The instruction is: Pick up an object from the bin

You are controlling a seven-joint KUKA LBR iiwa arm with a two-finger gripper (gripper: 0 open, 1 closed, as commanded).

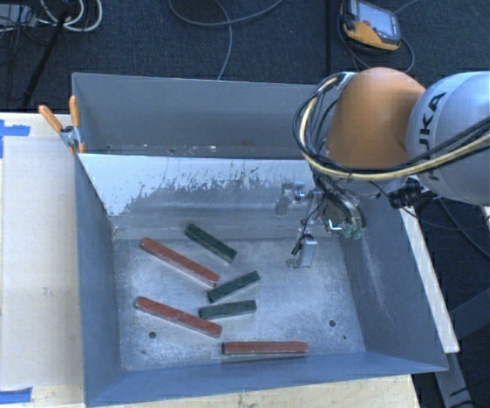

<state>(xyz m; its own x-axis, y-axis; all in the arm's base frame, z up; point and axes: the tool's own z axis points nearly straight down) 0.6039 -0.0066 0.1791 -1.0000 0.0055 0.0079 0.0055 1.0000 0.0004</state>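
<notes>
Grey metal bin (185, 126): jaws, gap cannot be told, nothing visibly held; straddle nearest dark green flat bar (234, 286) crosswise.

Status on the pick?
Gripper over bare bin floor, right rear; holding nothing visible. Nearest: dark green bar, toward view's left. Nothing in the way.

Loose cables (75, 5) and an orange handheld device (372, 24) lie on dark carpet (143, 41).

Robo lab, KUKA arm (457, 130), cables (306, 134), metal bin (185, 117)
</notes>
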